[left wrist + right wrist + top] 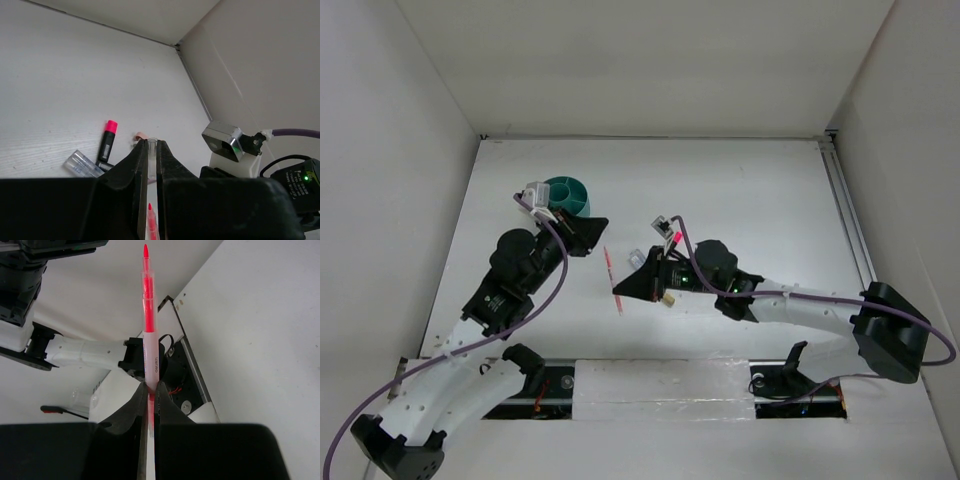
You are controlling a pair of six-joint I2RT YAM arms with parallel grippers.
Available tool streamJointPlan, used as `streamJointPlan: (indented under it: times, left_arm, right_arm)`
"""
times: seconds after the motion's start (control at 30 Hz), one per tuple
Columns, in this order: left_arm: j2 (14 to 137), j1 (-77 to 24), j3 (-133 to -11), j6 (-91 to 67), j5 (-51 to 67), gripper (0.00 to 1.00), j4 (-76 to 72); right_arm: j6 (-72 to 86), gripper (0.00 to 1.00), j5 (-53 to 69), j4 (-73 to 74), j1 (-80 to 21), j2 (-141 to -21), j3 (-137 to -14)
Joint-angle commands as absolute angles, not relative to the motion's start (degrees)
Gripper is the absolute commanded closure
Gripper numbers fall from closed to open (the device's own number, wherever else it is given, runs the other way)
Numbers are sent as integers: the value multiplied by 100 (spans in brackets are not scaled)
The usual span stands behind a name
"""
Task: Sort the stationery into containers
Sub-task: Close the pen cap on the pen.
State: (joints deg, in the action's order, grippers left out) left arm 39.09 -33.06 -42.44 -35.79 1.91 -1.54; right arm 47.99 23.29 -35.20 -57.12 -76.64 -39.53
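**Risk: pen slipped or blocked on the way to the cup**

Right gripper (151, 385) is seen closed on a pink-red pen (148, 315). Most of the visible barrel juts well past the fingertips. With so narrow a hold, the pen could be swung or worked loose by a quick turn of the wrist and dropped onto the table (740, 190).

Left gripper (151, 144) is closed too. A clear barrel is seen in the slit between its jaws, but whether it is pinched or merely lies behind cannot be told.

The cup (567, 194), teal and round, stands at the far left, just beside the left wrist and apart from the pen. The left gripper lies between pen and cup, so the jutting barrel could be knocked against it if a straight path is taken.

A marker (107, 140) and a tan block (141, 135) lie loose near the right gripper and could be scattered by a low sweep.
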Motion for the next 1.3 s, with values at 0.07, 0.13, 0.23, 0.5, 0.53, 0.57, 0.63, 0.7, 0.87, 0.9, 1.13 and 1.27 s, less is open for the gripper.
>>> streamJointPlan:
  times: [0.07, 0.13, 0.23, 0.5, 0.53, 0.57, 0.63, 0.7, 0.87, 0.9, 1.13, 1.27]
  left_arm:
    - [3630, -3331, -4148, -3480, 211, 100, -510]
    - [3578, -3331, -4148, -3480, 141, 100, -510]
    - [3524, -3331, -4096, -3480, 141, 100, -510]
    - [3630, -3331, -4096, -3480, 193, 100, -510]
    - [3630, -3331, -4096, -3480, 193, 100, -510]
    - [3630, -3331, -4096, -3480, 193, 100, -510]
    - [3630, -3331, -4096, -3480, 193, 100, -510]
    - [3630, -3331, -4096, -3480, 193, 100, -510]
    - [3630, -3331, -4096, -3480, 246, 100, -510]
    - [3630, -3331, -4096, -3480, 246, 100, -510]
    - [3683, -3331, -4096, -3480, 246, 100, -510]
    - [3683, -3331, -4096, -3480, 246, 100, -510]
  right_arm:
    - [4746, 100, 2145, -3815, -5766, -7682, -4341]
    - [4694, 100, 2013, -3612, -5766, -7682, -4394]
    - [4693, 100, 2013, -3612, -5766, -7629, -4395]
    - [4641, 100, 2013, -3445, -5651, -7409, -4342]
    - [4641, 100, 2013, -3445, -5651, -7409, -4342]
    - [4641, 100, 2013, -3445, -5599, -7409, -4342]
    - [4641, 100, 2065, -3445, -5599, -7409, -4342]
    - [4641, 100, 2065, -3445, -5599, -7409, -4342]
    - [4641, 100, 2065, -3445, -5599, -7462, -4342]
    - [4641, 100, 2065, -3445, -5599, -7462, -4342]
    - [4641, 100, 2127, -3445, -5546, -7515, -4395]
    - [4641, 100, 2188, -3445, -5494, -7567, -4395]
